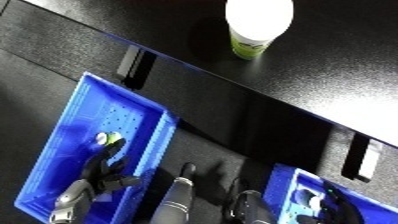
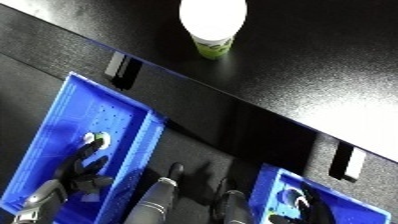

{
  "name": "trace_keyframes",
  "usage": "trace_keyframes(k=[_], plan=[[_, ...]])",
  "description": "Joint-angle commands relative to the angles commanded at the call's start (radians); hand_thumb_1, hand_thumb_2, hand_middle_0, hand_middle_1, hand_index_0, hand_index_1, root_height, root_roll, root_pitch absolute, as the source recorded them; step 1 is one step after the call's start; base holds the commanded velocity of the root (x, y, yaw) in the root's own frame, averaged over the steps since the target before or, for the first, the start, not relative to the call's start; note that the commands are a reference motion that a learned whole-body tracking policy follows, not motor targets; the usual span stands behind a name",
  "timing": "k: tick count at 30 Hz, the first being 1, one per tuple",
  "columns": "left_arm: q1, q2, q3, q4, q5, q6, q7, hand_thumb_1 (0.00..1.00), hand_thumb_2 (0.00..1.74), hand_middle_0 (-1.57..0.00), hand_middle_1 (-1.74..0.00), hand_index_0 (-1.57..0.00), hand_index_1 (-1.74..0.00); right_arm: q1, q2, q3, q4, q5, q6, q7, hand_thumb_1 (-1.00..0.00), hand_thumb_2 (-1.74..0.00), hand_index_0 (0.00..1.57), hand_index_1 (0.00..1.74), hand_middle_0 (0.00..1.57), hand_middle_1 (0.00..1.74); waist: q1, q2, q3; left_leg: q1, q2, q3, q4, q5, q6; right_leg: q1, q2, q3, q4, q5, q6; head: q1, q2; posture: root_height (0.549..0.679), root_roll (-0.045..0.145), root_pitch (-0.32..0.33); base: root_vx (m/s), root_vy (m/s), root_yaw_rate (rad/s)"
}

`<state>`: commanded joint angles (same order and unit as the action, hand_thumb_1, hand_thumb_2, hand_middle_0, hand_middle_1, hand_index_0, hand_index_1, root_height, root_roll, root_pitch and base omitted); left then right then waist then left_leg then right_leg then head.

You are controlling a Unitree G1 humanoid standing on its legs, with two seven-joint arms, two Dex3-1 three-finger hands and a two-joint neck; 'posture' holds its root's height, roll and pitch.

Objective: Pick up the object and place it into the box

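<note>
we judge the placing step is in hand — our left robot hand (image 1: pixel 99 172), fingers open just short of a small white-and-green object (image 1: pixel 109 139), sits inside the blue plastic bin (image 1: pixel 62 125); next we lift the hand away.

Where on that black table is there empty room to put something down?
Most of the black table is bare, right of and below the white-lidded cup. The left blue bin is crowded near its bottom, where the left hand is open just short of a small object.
</note>
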<state>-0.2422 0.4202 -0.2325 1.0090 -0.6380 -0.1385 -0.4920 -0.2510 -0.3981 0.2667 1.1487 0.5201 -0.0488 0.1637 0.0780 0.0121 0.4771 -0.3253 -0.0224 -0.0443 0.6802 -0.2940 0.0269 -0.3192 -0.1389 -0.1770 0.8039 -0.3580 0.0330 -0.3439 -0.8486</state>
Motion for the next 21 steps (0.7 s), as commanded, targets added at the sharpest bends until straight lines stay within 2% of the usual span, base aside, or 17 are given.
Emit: trace_keyframes(k=[3, 6, 13, 16, 18, 21], plan=[[0.004, 0.021, -0.022, -0.106, -0.017, 0.026, -0.089, 0.0, 0.0, 0.0, 0.0, 0.0, 0.0, 0.012, -0.006, -0.008, -0.006, 0.005, 0.0, 0.001, 0.0, 0.0, 0.0, 0.0, 0.0, 0.0, 0.006, 0.005, 0.006, 0.0, -0.002, -0.001, 0.001, -0.005, 0.0031, -0.001, -0.0024, -0.002, 0.001, 0.002, 0.0059, 0.005, 0.043, 0.634, 0.024, -0.073, 0.001, 0.011, -0.016], [0.004, 0.064, -0.057, -0.264, -0.054, 0.075, -0.138, 0.0, 0.0, 0.0, 0.0, 0.0, 0.0, 0.02, -0.013, -0.013, -0.016, 0.014, 0.002, 0.001, 0.0, 0.0, 0.0, 0.0, 0.0, 0.0, 0.013, 0.011, 0.013, -0.004, -0.005, -0.003, 0.002, -0.009, 0.0047, -0.004, -0.0042, -0.003, 0.003, 0.003, 0.0112, 0.018, 0.071, 0.633, 0.022, -0.071, -0.016, 0.005, 0.0], [-0.029, 0.217, -0.131, -0.71, -0.133, 0.28, -0.192, 0.0, 0.0, 0.0, 0.0, 0.0, 0.0, 0.037, -0.025, -0.018, -0.03, 0.057, 0.0, -0.007, 0.0, 0.0, 0.0, 0.0, 0.0, 0.0, 0.031, 0.023, 0.023, -0.014, -0.019, -0.015, 0.006, -0.015, 0.0066, -0.001, -0.0181, -0.015, 0.001, 0.013, 0.0232, 0.095, 0.146, 0.635, 0.021, -0.067, -0.005, -0.015, 0.075], [-0.04, 0.275, -0.146, -0.891, -0.187, 0.379, -0.241, 0.0, 0.0, 0.0, 0.0, 0.0, 0.0, 0.042, -0.03, -0.017, -0.033, 0.077, -0.001, -0.009, 0.0, 0.0, 0.0, 0.0, 0.0, 0.0, 0.037, 0.026, 0.027, -0.017, -0.026, -0.021, 0.01, -0.017, 0.0062, 0.003, -0.0242, -0.021, -0.002, 0.018, 0.0263, 0.127, 0.169, 0.636, 0.023, -0.067, 0.012, -0.02, 0.07], [-0.048, 0.297, -0.15, -0.982, -0.249, 0.435, -0.279, 0.0, 0.0, 0.0, 0.0, 0.0, 0.0, 0.043, -0.034, -0.016, -0.028, 0.087, -0.005, -0.006, 0.0, 0.0, 0.0, 0.0, 0.0, 0.0, 0.039, 0.028, 0.028, -0.017, -0.031, -0.024, 0.01, -0.018, 0.0049, 0.006, -0.0265, -0.024, -0.005, 0.02, 0.0271, 0.142, 0.177, 0.637, 0.024, -0.067, 0.014, -0.011, 0.055], [-0.057, 0.302, -0.143, -1.09, -0.375, 0.479, -0.313, 0.0, 0.0, 0.0, 0.0, 0.0, 0.0, 0.045, -0.036, -0.014, -0.02, 0.1, -0.007, -0.003, 0.0, 0.0, 0.0, 0.0, 0.0, 0.0, 0.041, 0.03, 0.028, -0.017, -0.036, -0.028, 0.01, -0.019, 0.0034, 0.01, -0.0297, -0.026, -0.008, 0.021, 0.0269, 0.166, 0.181, 0.637, 0.025, -0.067, 0.019, -0.013, 0.062]])
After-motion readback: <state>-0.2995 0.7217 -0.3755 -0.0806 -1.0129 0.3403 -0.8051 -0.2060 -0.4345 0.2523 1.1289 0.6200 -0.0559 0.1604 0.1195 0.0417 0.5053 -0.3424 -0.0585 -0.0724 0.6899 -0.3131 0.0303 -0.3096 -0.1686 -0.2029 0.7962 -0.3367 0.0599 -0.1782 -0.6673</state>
